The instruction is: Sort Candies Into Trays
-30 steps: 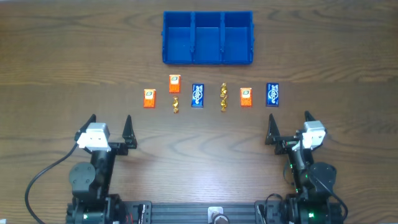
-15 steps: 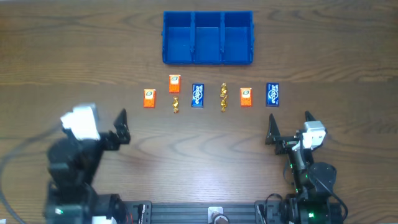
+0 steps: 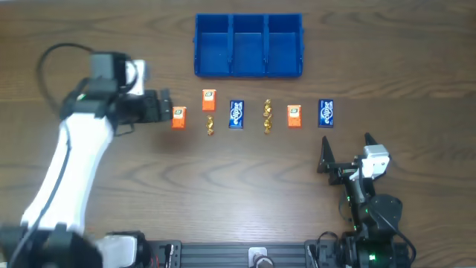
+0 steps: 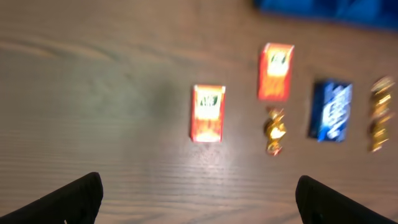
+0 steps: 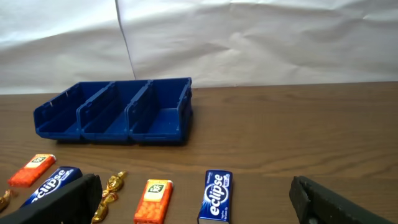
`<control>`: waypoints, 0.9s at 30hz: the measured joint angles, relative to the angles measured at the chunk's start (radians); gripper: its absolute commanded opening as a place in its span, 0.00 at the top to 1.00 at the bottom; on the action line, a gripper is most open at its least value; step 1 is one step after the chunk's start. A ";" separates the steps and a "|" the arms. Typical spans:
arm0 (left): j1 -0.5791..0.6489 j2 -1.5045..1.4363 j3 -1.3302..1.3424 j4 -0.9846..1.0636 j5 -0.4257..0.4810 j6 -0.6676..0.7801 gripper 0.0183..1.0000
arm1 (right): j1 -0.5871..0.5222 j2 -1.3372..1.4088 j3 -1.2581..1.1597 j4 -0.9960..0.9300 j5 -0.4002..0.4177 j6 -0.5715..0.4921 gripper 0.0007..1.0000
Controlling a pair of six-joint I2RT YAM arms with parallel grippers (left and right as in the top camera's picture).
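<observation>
Candies [image 3: 236, 114] lie in a loose row across the table [image 3: 416, 67], on the near side of the blue tray [image 3: 249, 71]. My left fingers [image 3: 161, 106] are spread wide with nothing between them. They hover at the row's left end, and the nearest orange box [image 4: 208, 113] sits just ahead of the tips, in line with the gap. Past that box, a second orange box [image 4: 275, 71] lies a little farther out. A gold-wrapped sweet [image 4: 275, 129] lies just beside it, then a blue pack [image 4: 331, 111] and a pair of gold sweets [image 4: 379, 121]. My right fingers [image 3: 346, 149] hover well above the table close to their own base, also spread wide and gripping nothing. Ahead of them, toward the left, a third orange box [image 5: 153, 200] and a second blue pack [image 5: 213, 197] lie side by side, apart from each other. The tray, with its three compartments, stands well beyond both.
</observation>
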 measured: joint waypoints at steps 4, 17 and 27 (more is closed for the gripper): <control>-0.068 0.200 0.031 0.019 -0.021 -0.002 0.00 | 0.000 0.000 0.000 0.000 0.000 0.000 0.00; -0.145 0.439 0.162 -0.017 -0.124 0.002 0.03 | 0.000 0.000 0.000 0.000 0.000 0.000 0.00; -0.157 0.474 0.163 -0.002 -0.164 0.002 0.03 | 0.000 0.000 0.000 0.000 0.000 0.000 0.00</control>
